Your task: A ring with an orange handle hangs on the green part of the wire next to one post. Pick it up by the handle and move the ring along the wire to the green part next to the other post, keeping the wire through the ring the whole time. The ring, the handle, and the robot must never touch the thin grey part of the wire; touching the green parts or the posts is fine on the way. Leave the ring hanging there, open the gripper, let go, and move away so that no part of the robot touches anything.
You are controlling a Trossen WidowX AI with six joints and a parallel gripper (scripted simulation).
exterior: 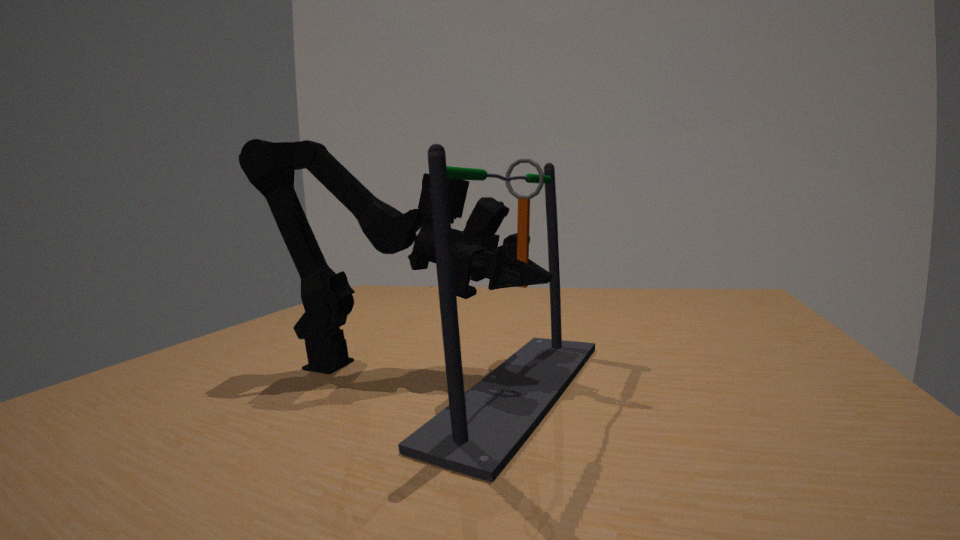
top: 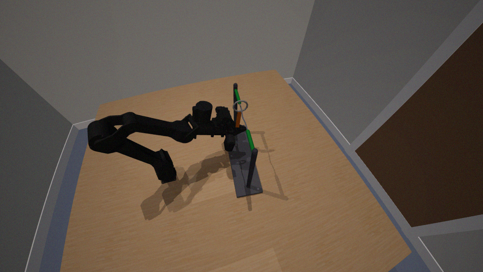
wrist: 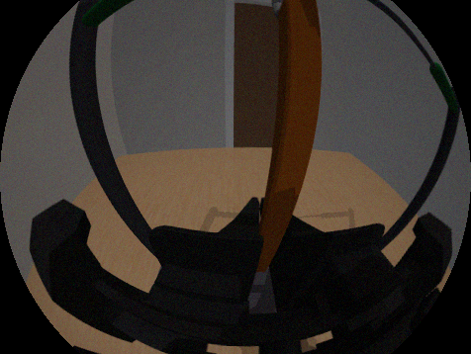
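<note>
My gripper (top: pixel 244 128) (exterior: pixel 547 276) (wrist: pixel 258 203) is shut on the orange handle (top: pixel 238 119) (exterior: pixel 523 228) (wrist: pixel 299 99), low on it. The handle stands nearly upright below the grey ring (top: pixel 247 105) (exterior: pixel 524 160). The wire passes through the ring, which surrounds it near the inner end of the far green part (top: pixel 238 96) (exterior: pixel 539 178) (wrist: pixel 106 11). The thin grey wire (top: pixel 244 120) (exterior: pixel 496 176) (wrist: pixel 406 27) runs from there to the near green part (top: pixel 250 139) (exterior: pixel 466 173) (wrist: pixel 444 86). I cannot tell whether ring and wire touch; the wrist view cuts off most of the ring.
The near post (top: pixel 251 169) (exterior: pixel 448 301) (wrist: pixel 440 153) and far post (top: pixel 235 86) (exterior: pixel 554 308) (wrist: pixel 84 74) stand on a dark base (top: pixel 241 193) (exterior: pixel 429 441). My fingertips overlap the far post in the exterior view, but lie between the posts in the wrist view.
</note>
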